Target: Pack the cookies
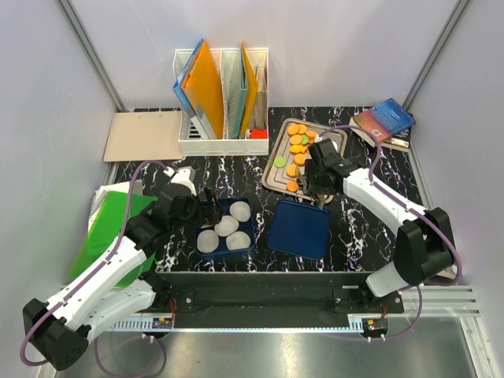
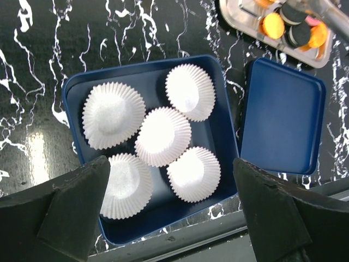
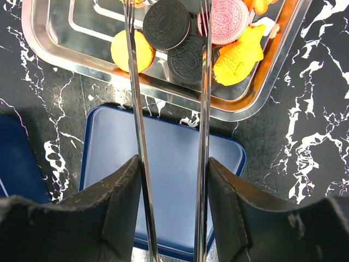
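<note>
The cookies [image 1: 298,140] lie in a metal tray [image 1: 277,169] at the back right, mostly orange. My right gripper [image 1: 319,189] [image 3: 172,185] is shut on metal tongs [image 3: 203,109], whose two arms reach into the tray [image 3: 54,54]. The tong arms stand either side of a black cookie [image 3: 166,16], near a second black one [image 3: 184,60], a pink one [image 3: 229,19] and an orange one [image 3: 122,52]. My left gripper [image 1: 206,206] [image 2: 172,218] is open and empty above a blue box [image 2: 71,98] holding several white paper cups [image 2: 162,136].
A blue lid [image 1: 299,228] [image 3: 169,180] lies flat between the box and the tray, under the tongs. A white file holder [image 1: 223,98], a clipboard [image 1: 144,135] and books [image 1: 383,120] stand at the back. A green folder [image 1: 110,228] lies at the left.
</note>
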